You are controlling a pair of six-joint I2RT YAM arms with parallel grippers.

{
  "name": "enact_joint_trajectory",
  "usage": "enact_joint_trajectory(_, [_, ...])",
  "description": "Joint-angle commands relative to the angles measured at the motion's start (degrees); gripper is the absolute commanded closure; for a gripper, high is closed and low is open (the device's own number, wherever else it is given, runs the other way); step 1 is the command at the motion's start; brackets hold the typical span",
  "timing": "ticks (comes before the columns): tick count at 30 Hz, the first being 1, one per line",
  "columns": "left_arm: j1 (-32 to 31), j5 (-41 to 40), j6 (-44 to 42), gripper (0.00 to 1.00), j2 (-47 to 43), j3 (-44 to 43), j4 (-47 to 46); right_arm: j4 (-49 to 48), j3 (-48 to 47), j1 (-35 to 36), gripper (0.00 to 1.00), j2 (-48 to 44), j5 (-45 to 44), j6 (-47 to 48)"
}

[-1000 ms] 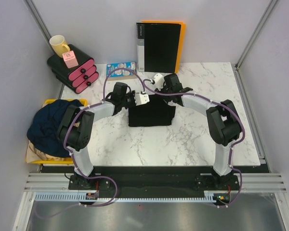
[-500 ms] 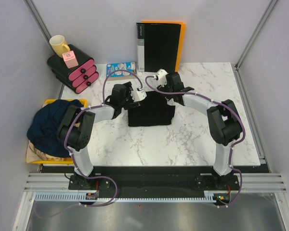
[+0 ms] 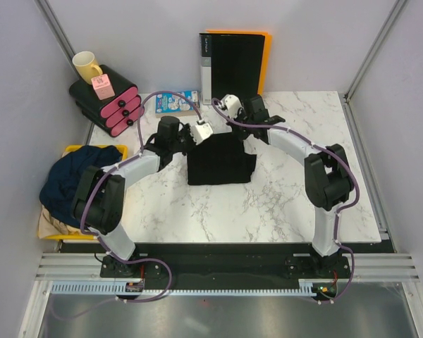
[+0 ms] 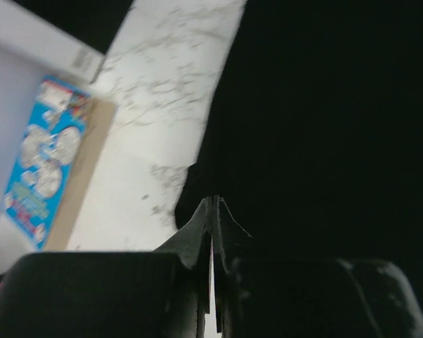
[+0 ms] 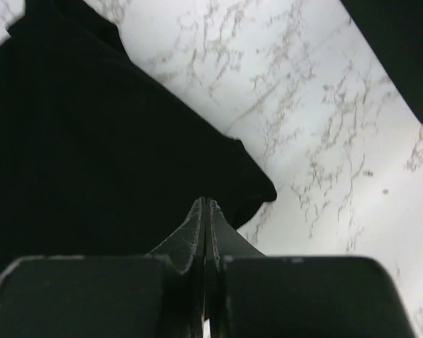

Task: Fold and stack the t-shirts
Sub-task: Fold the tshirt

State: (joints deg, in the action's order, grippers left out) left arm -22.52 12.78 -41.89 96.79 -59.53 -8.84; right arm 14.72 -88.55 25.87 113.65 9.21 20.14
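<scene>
Three tees are seen. One black tee [image 3: 221,162] is laid folded into a rough square on the marble table [image 3: 289,197], a little above the middle of the overhead view. Two others are piled in a yellow bin [image 3: 76,148] at the left edge of that frame, off the table's left side. A navy tee [image 3: 70,179] is heaped on top and spills over the rim, and a tan tee [image 3: 51,224] is seen beneath it at the bin's lower left.

The left gripper [image 4: 213,210] is clenched, its fingers pressed together at the black tee's edge, where cloth meets marble. Whether any cloth is caught between them cannot be told. The right gripper [image 5: 204,208] is clenched too, over a rounded corner of the tee beside bare marble, and a pinch of cloth cannot be confirmed there either.

At the upper left of the overhead frame a stack of black cases [image 3: 109,105] with pink ends is topped by a yellow mug [image 3: 87,67] and a small pink box [image 3: 103,87]. What is in the mug cannot be made out. A blue packet [image 3: 176,101] is laid flat at the table's upper edge, beside a black binder [image 3: 233,67] stood upright against the back wall, with orange shown along its right side
</scene>
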Motion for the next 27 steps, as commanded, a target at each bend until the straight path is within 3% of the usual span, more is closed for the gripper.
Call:
enact_joint_trajectory(1, [0.0, 21.8, 3.1, 0.98, -0.6, -2.7, 11.1, 3.7, -7.8, -1.3, 1.0, 4.2, 9.9, -0.7])
enact_joint_trajectory(6, [0.9, 28.6, -0.4, 0.98, 7.7, -9.1, 18.1, 4.6, -13.7, -2.7, 1.0, 10.6, 12.9, -1.6])
enact_joint_trajectory(14, [1.5, 14.1, 3.3, 0.98, 20.0, -27.4, 20.4, 5.3, -17.0, -4.1, 1.0, 17.7, 10.3, -0.5])
enact_joint_trajectory(21, [1.0, 2.0, -5.6, 0.98, 22.1, -26.3, 21.8, 5.8, -15.6, -4.5, 1.0, 17.8, 4.9, 0.8])
enact_joint_trajectory(27, [0.6, -2.3, -8.6, 0.98, 23.3, -24.9, 23.1, 5.4, -17.4, -4.5, 1.0, 17.2, 4.2, 2.0])
